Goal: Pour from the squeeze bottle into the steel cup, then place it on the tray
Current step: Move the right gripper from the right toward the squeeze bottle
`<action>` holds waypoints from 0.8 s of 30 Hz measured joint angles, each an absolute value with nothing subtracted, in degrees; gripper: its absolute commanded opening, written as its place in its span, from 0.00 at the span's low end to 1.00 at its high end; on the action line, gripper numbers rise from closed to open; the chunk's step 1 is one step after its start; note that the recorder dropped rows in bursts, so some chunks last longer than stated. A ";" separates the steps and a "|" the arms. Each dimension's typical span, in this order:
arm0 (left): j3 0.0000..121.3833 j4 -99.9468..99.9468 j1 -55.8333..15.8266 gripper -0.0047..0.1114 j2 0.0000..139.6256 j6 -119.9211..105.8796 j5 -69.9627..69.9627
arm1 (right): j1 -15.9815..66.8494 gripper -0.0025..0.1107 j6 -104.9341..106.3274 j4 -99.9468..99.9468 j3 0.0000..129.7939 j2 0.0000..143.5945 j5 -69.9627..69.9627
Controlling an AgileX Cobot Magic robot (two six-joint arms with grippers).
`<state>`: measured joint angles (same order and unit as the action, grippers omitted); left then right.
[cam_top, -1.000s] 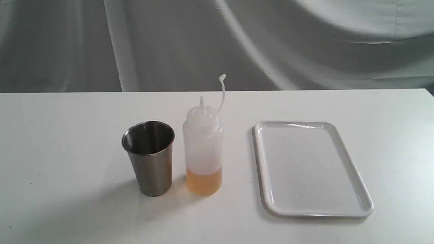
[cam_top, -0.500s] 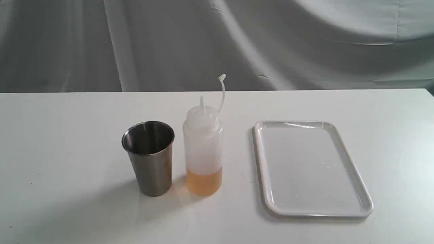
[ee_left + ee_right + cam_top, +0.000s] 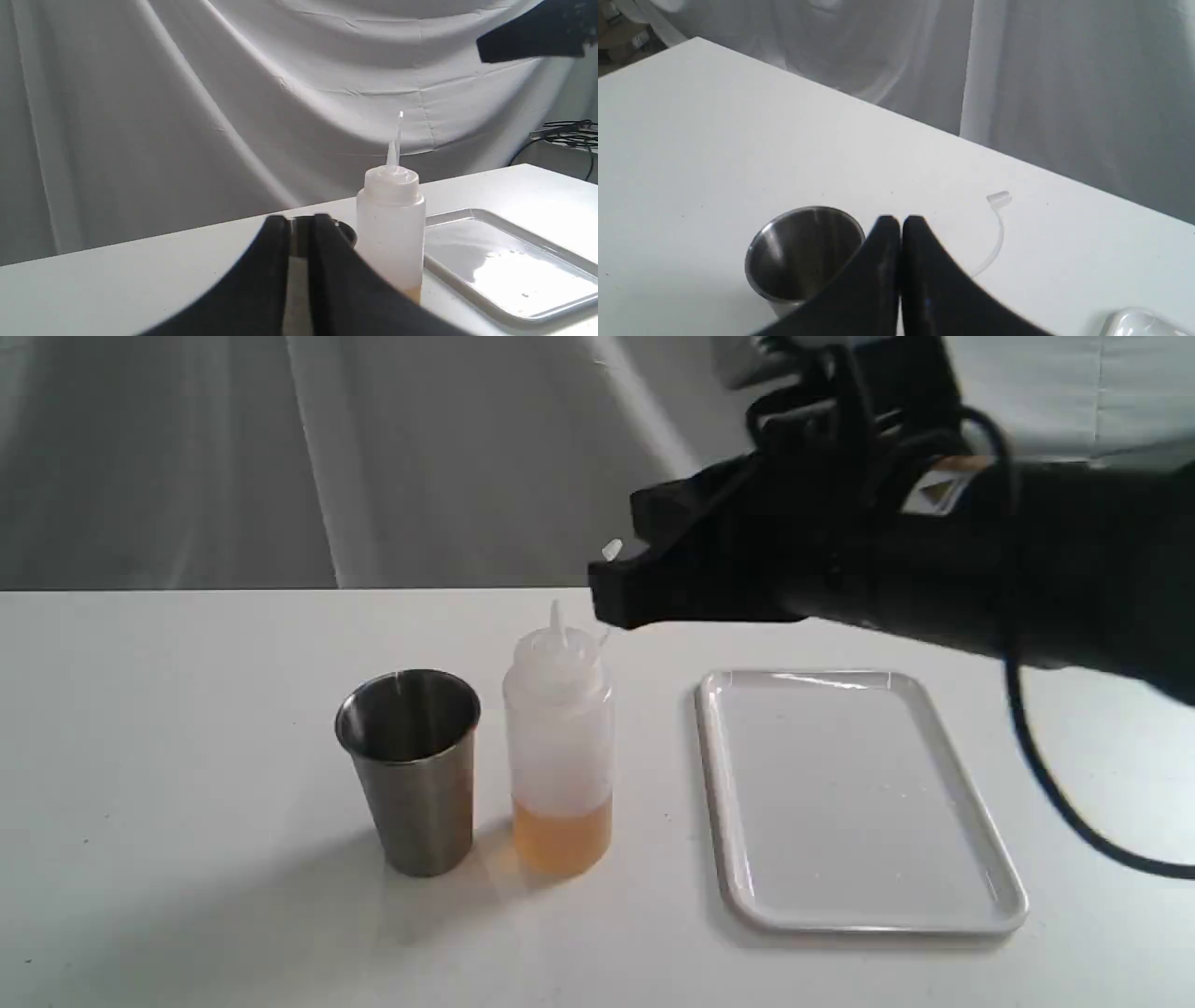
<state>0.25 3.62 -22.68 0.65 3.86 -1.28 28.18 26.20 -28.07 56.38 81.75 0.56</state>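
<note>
Squeeze bottle [image 3: 558,747] stands upright, nozzle skyward (right gripper [image 3: 900,220] closed empty, left gripper [image 3: 300,220] barely parted).

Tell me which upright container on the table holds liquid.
The translucent whitish plastic squeeze bottle: amber liquid fills its base. The brushed steel cup beside it shows only bare metal inside.

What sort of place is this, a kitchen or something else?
Probably a robot test lab, not a kitchen: a bare white table, a grey cloth backdrop hung behind it, and a black robot arm above the tray.
</note>
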 measured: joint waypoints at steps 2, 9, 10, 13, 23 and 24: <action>0.26 3.62 -22.68 0.11 0.65 3.86 -1.28 | 28.46 0.02 26.20 -28.37 56.38 83.70 1.12; 0.26 3.62 -22.68 0.11 0.65 3.86 -1.28 | 28.46 0.02 26.20 -28.60 56.38 85.37 2.79; 0.26 3.62 -22.68 0.11 0.65 3.86 -1.28 | 28.46 0.02 26.20 -28.60 56.38 85.37 3.02; 0.26 3.62 -22.68 0.11 0.65 3.86 -1.28 | 28.46 0.02 26.20 -28.60 56.38 85.37 3.87; 0.26 3.62 -22.68 0.11 0.65 3.86 -1.28 | 28.46 0.02 16.00 -14.54 55.10 85.37 9.43; 0.26 3.62 -22.68 0.11 0.65 3.86 -1.28 | 28.46 0.02 13.12 -12.07 54.53 85.37 10.23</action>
<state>0.25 3.62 -22.68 0.65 3.86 -1.28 28.46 13.11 -12.06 54.53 85.37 10.23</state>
